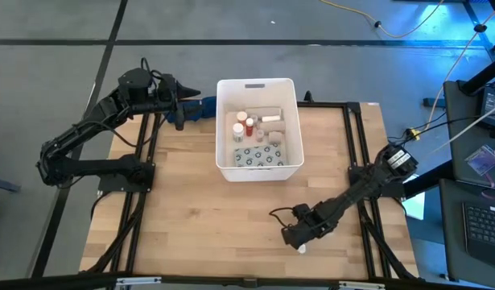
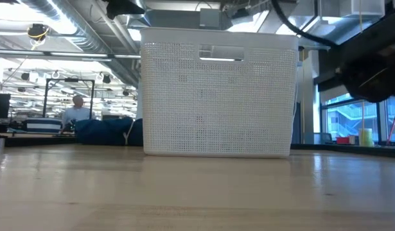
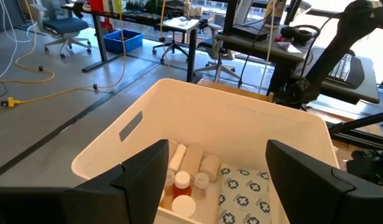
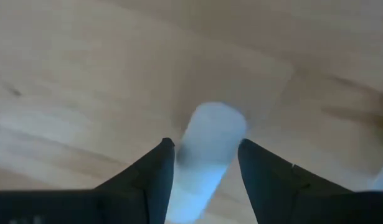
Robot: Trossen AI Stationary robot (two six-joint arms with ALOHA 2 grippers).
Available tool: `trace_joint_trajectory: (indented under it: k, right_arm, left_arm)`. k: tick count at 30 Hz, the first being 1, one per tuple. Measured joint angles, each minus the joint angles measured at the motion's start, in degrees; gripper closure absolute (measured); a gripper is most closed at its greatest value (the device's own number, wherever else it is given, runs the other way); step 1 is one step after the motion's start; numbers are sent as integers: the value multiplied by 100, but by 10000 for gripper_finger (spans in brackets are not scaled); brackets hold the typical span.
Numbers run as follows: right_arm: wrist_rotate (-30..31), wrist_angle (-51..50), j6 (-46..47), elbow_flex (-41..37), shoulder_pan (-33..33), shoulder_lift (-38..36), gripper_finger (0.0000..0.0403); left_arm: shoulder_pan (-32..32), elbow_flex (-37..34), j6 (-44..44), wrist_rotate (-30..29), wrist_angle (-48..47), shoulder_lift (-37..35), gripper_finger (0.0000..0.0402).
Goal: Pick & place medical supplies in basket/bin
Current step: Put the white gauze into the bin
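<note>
Below, the right gripper (image 4: 200, 163) clasped a white tube (image 4: 207, 152) over the table (image 1: 191, 217); the left gripper (image 3: 216, 171) hung spread beside the basket (image 1: 257, 87).

The basket (image 1: 289, 89) is being shown toward twelve o'clock from the table's (image 1: 191, 217) middle, with bottles (image 1: 240, 122), rolls (image 3: 210, 165) and a blister pack (image 1: 259, 156) lying inside it. The cloth (image 1: 200, 107) is being seen at nine o'clock of the basket — just beside it. The left gripper (image 1: 185, 103) is being held over that cloth. The right gripper (image 1: 298, 240) is being kept at five o'clock of the basket — well apart — around a tube (image 4: 207, 152) on the table.
</note>
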Motion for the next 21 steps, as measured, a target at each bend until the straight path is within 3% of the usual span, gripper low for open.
trace_joint_trajectory:
  k: [6,15,18,21]
  right_arm:
    - [-135,377,-204,-235,-158,0,261]
    - [-344,414,-1016,-203,-386,-174,371]
    - [-192,390,-1691,29,-562,-533,374]
    - [359,327,-2512,353,-759,-1024,367]
  left_arm:
    - [0,0,0,-11,2,0,139]
    - [0,0,0,-17,6,0,142]
    - [0,0,0,-17,9,2,142]
    - [0,0,0,-18,14,1,142]
